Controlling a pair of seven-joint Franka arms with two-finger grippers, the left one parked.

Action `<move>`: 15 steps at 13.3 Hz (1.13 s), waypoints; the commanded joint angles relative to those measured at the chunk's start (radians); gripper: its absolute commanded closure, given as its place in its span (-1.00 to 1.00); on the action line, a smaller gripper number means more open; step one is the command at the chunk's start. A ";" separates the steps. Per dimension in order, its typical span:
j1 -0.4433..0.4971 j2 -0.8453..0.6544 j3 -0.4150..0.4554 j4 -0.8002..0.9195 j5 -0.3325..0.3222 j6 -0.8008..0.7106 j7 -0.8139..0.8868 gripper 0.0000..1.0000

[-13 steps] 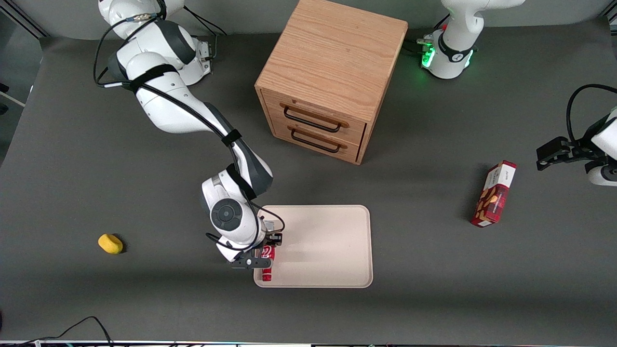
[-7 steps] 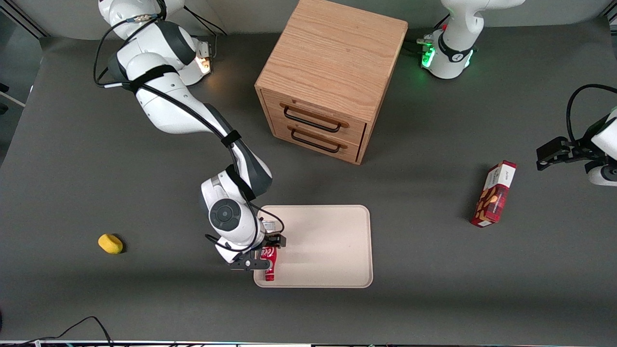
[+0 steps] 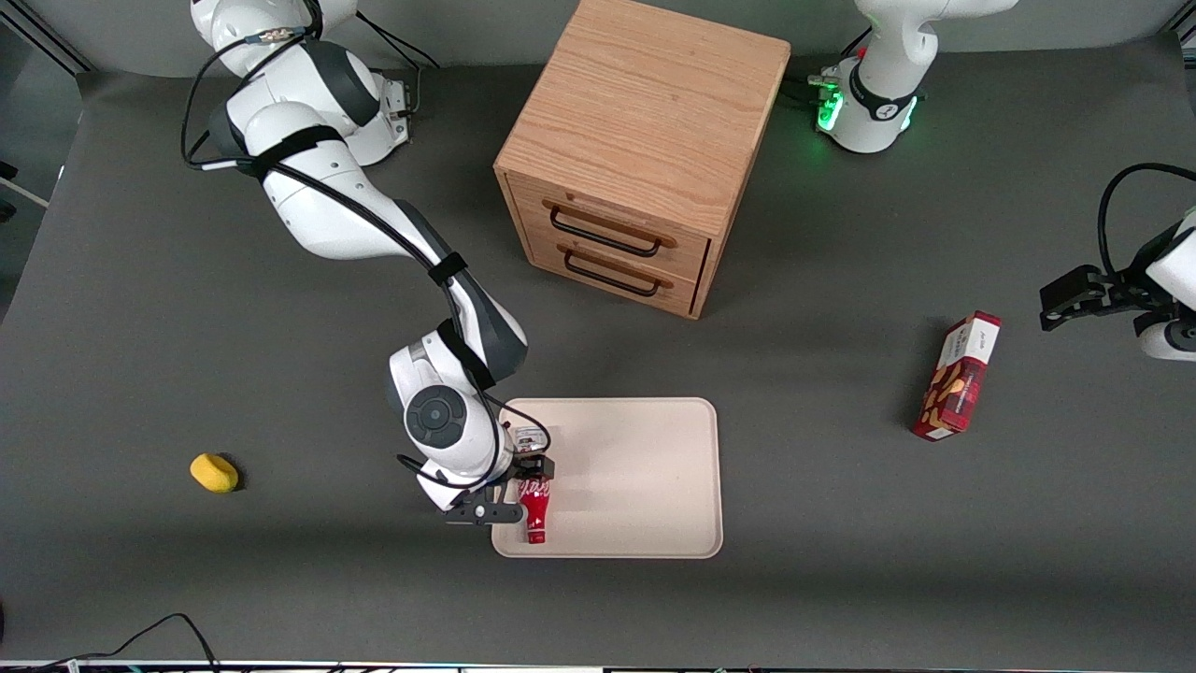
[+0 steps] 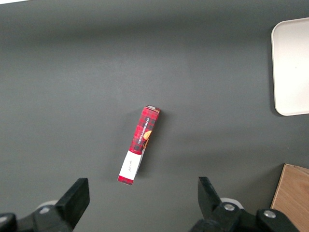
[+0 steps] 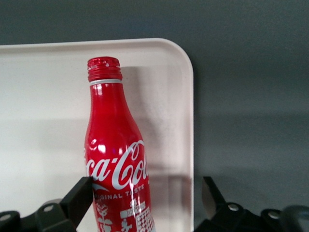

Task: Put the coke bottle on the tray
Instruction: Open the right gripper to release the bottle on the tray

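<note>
The coke bottle (image 3: 534,509) lies on its side in the cream tray (image 3: 635,467), close to the rim at the working arm's end, neck pointing toward the front camera. My right gripper (image 3: 512,491) hangs over that tray edge, astride the bottle's base end. In the right wrist view the gripper (image 5: 146,193) is open: one finger (image 5: 82,193) touches the bottle (image 5: 113,154), and the other finger (image 5: 210,193) stands well clear of it, over the tray's rim (image 5: 189,96). The tray's corner also shows in the left wrist view (image 4: 292,67).
A wooden two-drawer cabinet (image 3: 635,159) stands farther from the front camera than the tray. A red snack box (image 3: 958,376) lies toward the parked arm's end and shows in the left wrist view (image 4: 139,145). A small yellow object (image 3: 214,472) lies toward the working arm's end.
The fingers have opened off the bottle. The bottle has shifted a little from the tray's rim toward its middle. The arm has hardly moved.
</note>
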 commanded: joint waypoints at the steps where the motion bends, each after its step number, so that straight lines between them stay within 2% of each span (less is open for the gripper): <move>1: 0.002 0.006 -0.001 0.019 -0.010 -0.003 -0.001 -1.00; 5: 0.001 -0.003 -0.001 0.019 -0.007 -0.017 -0.001 -1.00; 15: 0.001 -0.072 0.012 0.022 0.019 -0.193 0.039 -1.00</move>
